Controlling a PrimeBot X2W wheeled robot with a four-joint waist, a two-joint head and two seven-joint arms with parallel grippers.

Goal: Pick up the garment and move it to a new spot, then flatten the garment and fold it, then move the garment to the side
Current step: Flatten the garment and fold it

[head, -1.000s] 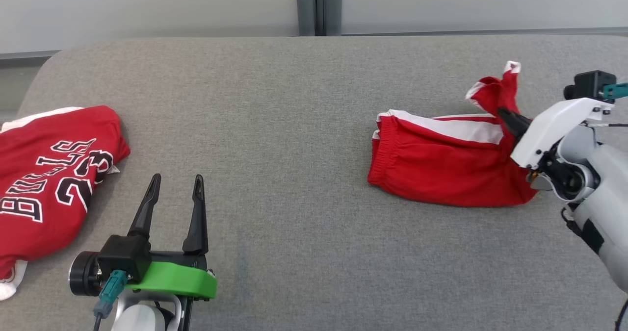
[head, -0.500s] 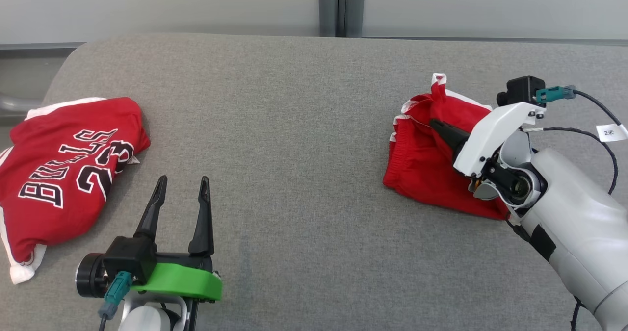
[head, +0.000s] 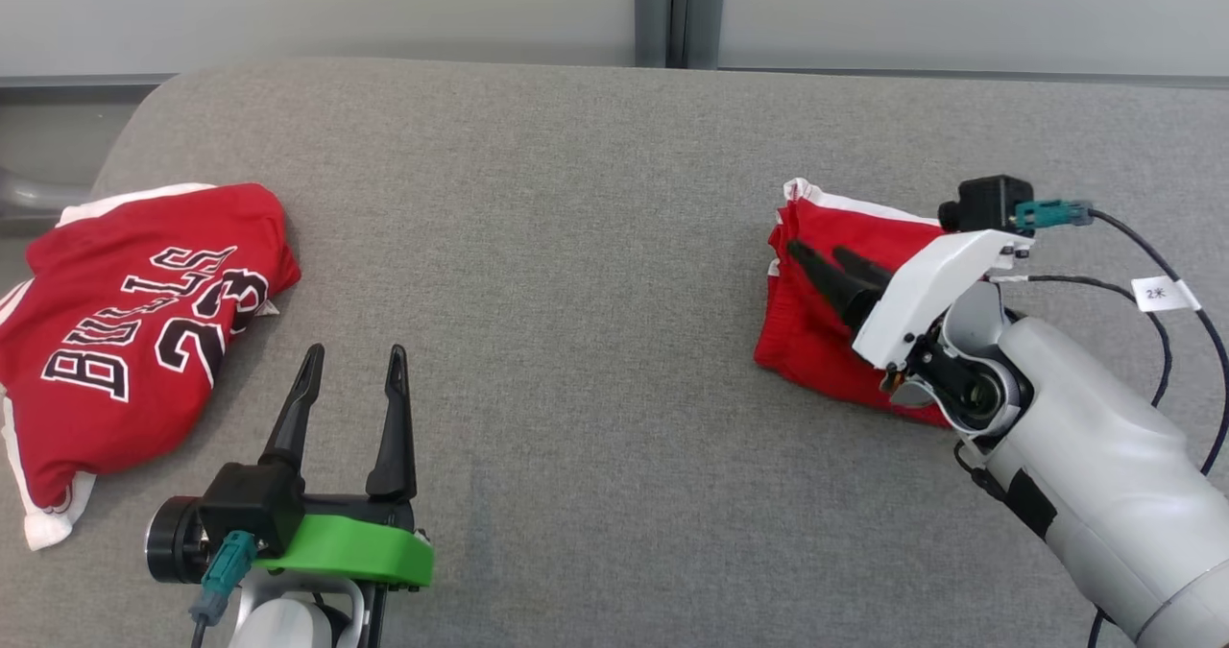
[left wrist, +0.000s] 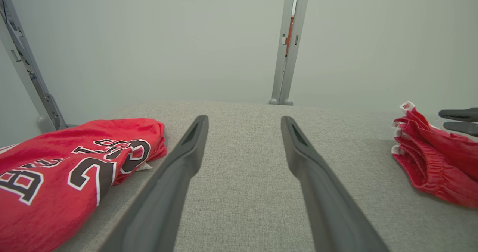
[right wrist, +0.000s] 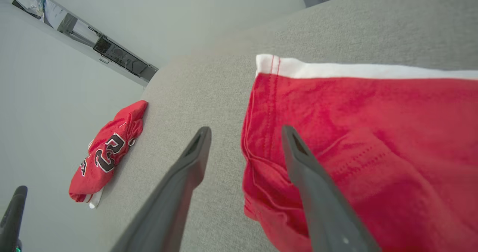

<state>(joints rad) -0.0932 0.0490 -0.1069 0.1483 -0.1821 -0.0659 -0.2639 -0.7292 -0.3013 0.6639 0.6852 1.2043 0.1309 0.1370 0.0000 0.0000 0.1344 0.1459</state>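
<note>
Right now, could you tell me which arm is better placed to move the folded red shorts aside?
Right: the right gripper hangs open directly over the red shorts, while the left gripper sits open far off, beside the Bulls jersey.

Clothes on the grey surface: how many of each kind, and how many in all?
Jersey: 1
Shorts: 1
Total: 2
</note>
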